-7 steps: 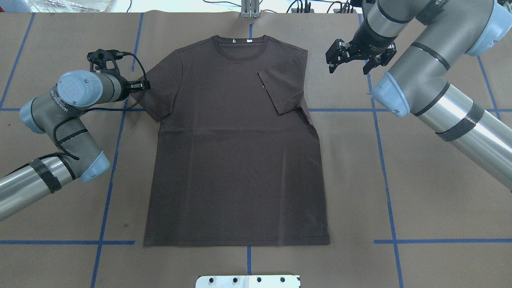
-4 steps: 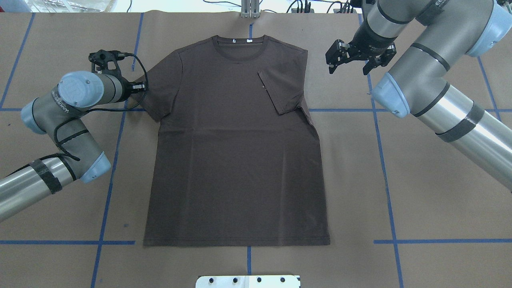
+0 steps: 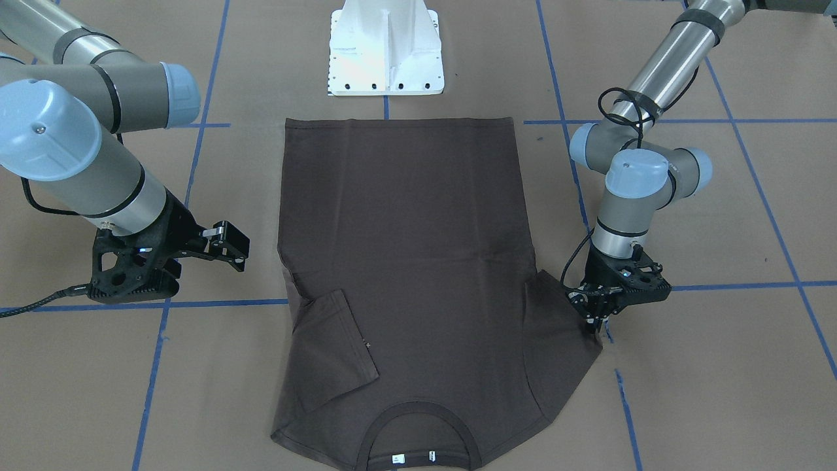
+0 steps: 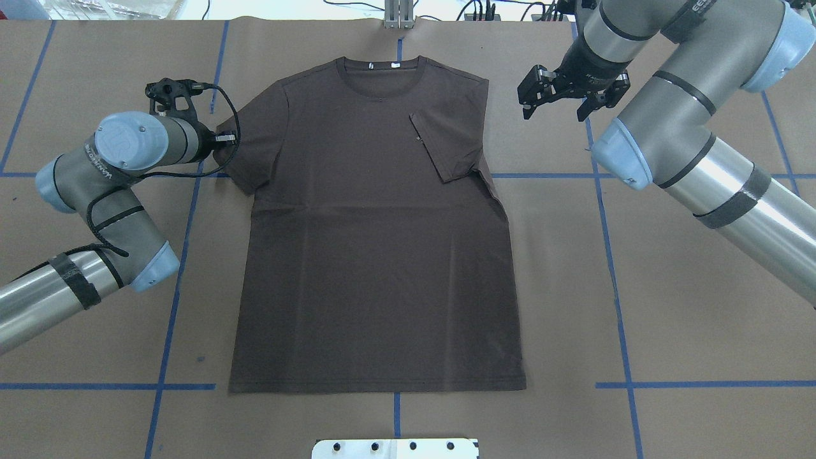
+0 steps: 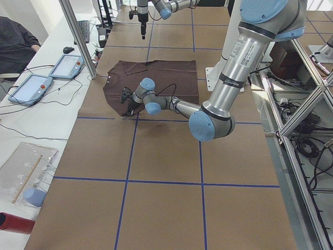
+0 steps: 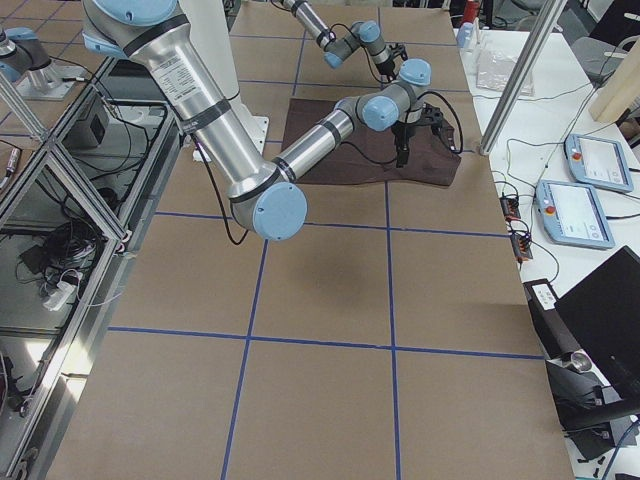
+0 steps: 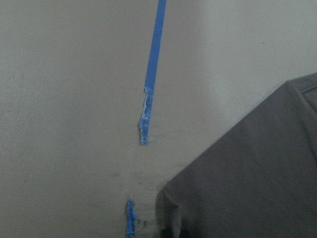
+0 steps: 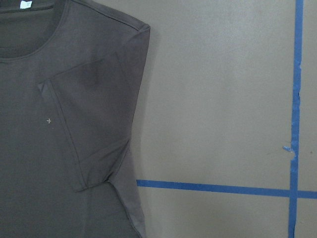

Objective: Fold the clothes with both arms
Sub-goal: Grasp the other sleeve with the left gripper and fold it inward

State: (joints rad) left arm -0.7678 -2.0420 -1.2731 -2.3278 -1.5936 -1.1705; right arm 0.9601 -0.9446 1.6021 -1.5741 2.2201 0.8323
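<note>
The dark brown T-shirt (image 4: pixel 376 255) lies flat on the brown paper, collar at the far edge. It also shows in the front view (image 3: pixel 405 229). One sleeve (image 4: pixel 446 146) is folded in over the chest; the other sleeve (image 4: pixel 245 153) lies spread out. My left gripper (image 4: pixel 223 137) is low at that sleeve's outer edge and looks shut on the fabric (image 3: pixel 592 317). The left wrist view shows the sleeve corner (image 7: pixel 247 173) slightly raised. My right gripper (image 4: pixel 553 107) is open and empty, above bare paper beside the folded shoulder (image 3: pixel 232 252).
The white pedestal base (image 3: pixel 386 46) stands at the near table edge by the shirt's hem. Blue tape lines (image 4: pixel 612 255) cross the paper. Tablets (image 5: pixel 31 86) and a seated person (image 5: pixel 15 47) are beyond the far edge.
My left wrist has shifted slightly toward the shirt, and the sleeve edge has drawn in a little. My right gripper has stayed in place, still open.
</note>
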